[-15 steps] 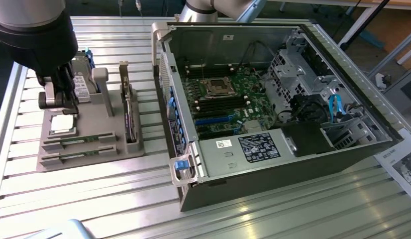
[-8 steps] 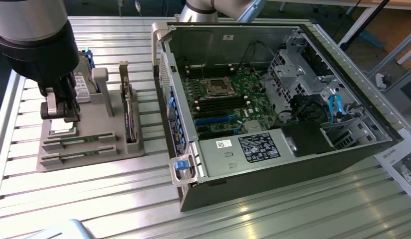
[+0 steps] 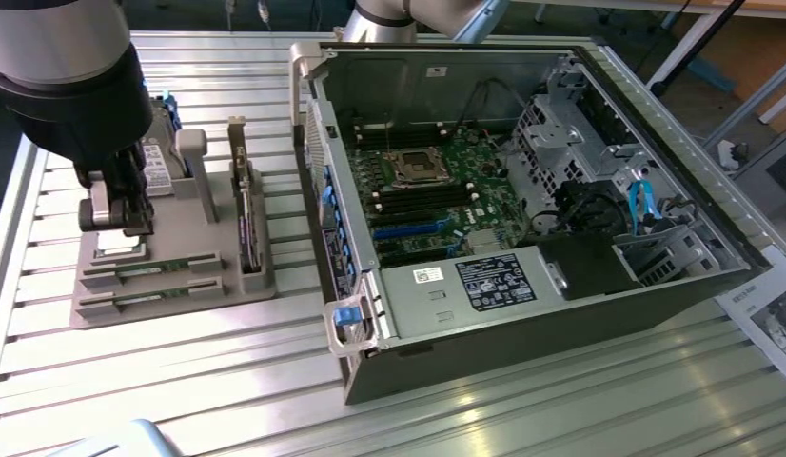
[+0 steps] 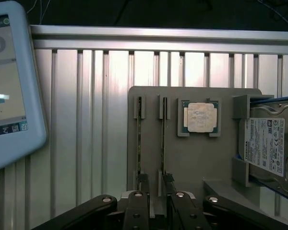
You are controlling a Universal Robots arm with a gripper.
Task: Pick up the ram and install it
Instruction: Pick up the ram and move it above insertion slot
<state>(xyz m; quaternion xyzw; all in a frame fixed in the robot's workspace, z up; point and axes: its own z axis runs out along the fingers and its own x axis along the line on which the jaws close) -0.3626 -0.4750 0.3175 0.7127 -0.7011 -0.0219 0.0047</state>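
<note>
Ribbed aluminium table [image 3: 520,419], grey holder [image 3: 177,243] with ram [image 4: 138,139], open case [image 3: 559,333]

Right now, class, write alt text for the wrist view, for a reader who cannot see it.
The open gripper is poised at one end of two ram sticks standing edge-on in a grey holder. The holder also carries a square silver processor and a hard drive; a tablet lies nearby.

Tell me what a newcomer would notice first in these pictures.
The open computer case, lying on its side at the exterior view's right, motherboard exposed. At that view's left, the open gripper hangs over a grey holder, where two ram sticks stand on edge beside a square silver processor.
</note>
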